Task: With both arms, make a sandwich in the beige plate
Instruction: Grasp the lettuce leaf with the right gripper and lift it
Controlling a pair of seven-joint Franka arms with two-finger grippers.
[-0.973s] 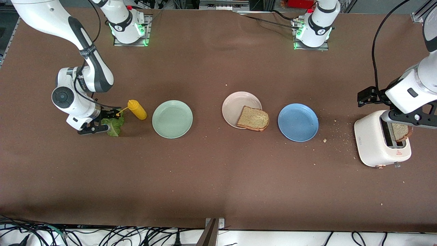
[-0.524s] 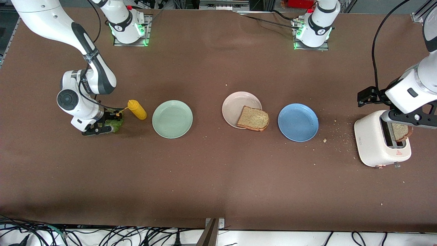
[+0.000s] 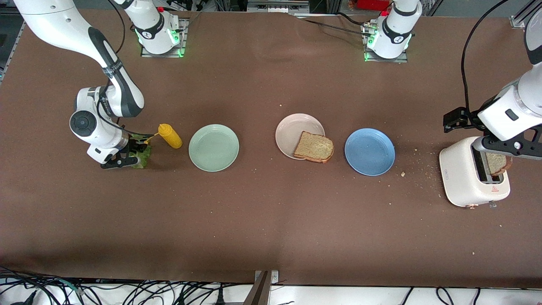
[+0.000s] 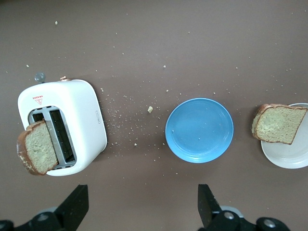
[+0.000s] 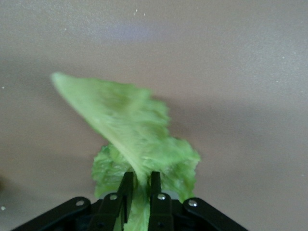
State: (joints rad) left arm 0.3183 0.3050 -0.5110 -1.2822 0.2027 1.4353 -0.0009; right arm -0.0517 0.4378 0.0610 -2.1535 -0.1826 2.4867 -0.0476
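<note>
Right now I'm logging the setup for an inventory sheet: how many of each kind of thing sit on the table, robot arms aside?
Plates: 3 (beige plate, mint-green plate, blue plate)
Bread slices: 2 (one on the beige plate's rim, one in the toaster)
Lettuce leaf: 1
Mustard bottle: 1
Toaster: 1
Total: 8

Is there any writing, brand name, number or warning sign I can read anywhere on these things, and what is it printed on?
No text here can be read as words.
White toaster: a small red triangular warning sign with tiny print beside it, too small to read.
White toaster's side: a small grey mark, too small to read.
Right arm's black band: white lettering, too blurred to read.
White robot bases: a dark band on each, nothing legible.
</note>
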